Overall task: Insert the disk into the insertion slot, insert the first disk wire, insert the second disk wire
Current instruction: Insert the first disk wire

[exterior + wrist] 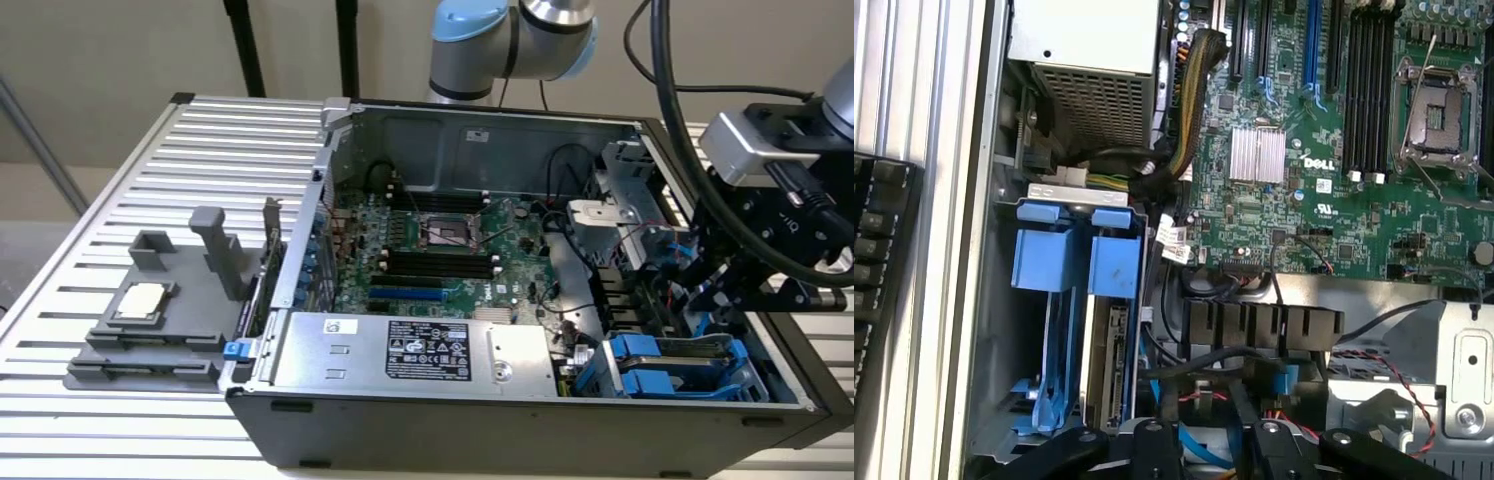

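Grey plastic comes first: a fixture with upright posts (160, 340) sits on the slatted metal counter (120, 180), well apart from my gripper (701, 300) and far to the exterior view's left of it. Closer in, inside the open computer case (534, 425), lie the silver box with the black label (334, 350) and then the green motherboard (441, 250). Just below my gripper in the exterior view stands the insertion slot (741, 375). The disk (1116, 370) sits inside it on edge in its bright blue carrier (1069, 255), its connector side facing me. My gripper (1209, 445) hangs low in the case near that end of the disk, fingers (1152, 440) spread apart and pinching nothing. A thin blue cable (1199, 455) shows in the gap between them, and I cannot tell whether it touches either finger. A blue connector (1286, 380) sits just beside my gripper among black cables.
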